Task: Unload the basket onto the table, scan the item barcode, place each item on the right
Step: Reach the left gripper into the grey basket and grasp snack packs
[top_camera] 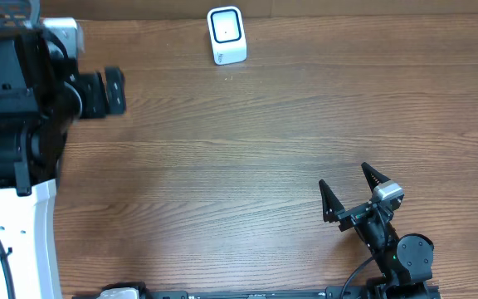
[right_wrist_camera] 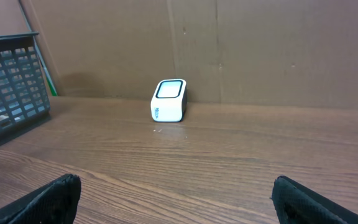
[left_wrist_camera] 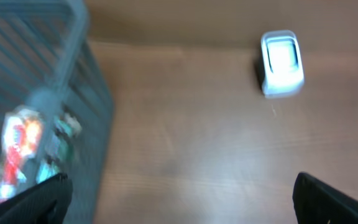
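Wood-grain table, mid-brown, grain running 9 to 3 o'clock in overhead view. Plain tan wall along table's 12 o'clock edge, vertical seams between panels. Soft even light, faint sheen on tabletop.

Overhead looks straight down on the table; the left wrist looks down beside the basket, the right wrist low across it; all three share the scanner

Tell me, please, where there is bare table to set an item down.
The widest bare stretch of table lies between the scanner, the left gripper and the right gripper. The far right side is bare too. It is crowded at left, around the basket.
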`<state>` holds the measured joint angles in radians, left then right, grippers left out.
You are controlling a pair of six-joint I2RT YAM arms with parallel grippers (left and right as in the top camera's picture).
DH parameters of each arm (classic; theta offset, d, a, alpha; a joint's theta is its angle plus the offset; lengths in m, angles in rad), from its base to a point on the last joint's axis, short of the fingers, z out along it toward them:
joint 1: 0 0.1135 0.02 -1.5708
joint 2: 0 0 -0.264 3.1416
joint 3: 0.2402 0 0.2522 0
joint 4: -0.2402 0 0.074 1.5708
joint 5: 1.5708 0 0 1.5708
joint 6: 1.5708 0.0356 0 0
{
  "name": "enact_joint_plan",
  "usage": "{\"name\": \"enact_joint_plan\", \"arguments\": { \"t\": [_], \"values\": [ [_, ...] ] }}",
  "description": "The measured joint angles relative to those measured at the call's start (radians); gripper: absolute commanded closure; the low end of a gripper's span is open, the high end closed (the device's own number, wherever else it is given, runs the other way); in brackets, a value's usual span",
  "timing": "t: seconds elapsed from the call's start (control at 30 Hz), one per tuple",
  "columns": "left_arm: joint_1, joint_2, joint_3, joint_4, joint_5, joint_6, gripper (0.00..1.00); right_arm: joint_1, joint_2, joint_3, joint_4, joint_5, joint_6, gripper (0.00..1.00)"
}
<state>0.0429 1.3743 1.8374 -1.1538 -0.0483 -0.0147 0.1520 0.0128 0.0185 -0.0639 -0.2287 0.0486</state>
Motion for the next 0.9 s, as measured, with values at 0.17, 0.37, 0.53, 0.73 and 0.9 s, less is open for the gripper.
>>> {"name": "enact_joint_plan", "arguments": {
  "t": [0.17, 0.37, 0.53, 0.73, 0.9],
  "values": [
    [0.090, 0.002, 0.001, 0.188, -0.048, -0.005, 0.00, 0.000, 0.000, 0.000, 0.000, 0.000, 0.000, 0.00],
    [0.303, 0.004, 0.002, 0.274, -0.070, -0.005, 0.00, 0.000, 0.000, 0.000, 0.000, 0.000, 0.000, 0.00],
    [0.483, 0.053, 0.005, 0.277, -0.053, 0.010, 0.00, 0.000, 0.000, 0.000, 0.000, 0.000, 0.000, 0.00],
    [0.630, 0.191, 0.008, 0.259, 0.092, 0.080, 0.00, 0.000, 0.000, 0.000, -0.001, 0.000, 0.000, 0.00],
    [0.693, 0.336, 0.008, 0.224, 0.204, 0.203, 0.00, 0.000, 0.000, 0.000, 0.000, 0.000, 0.000, 0.00]
  ]
}}
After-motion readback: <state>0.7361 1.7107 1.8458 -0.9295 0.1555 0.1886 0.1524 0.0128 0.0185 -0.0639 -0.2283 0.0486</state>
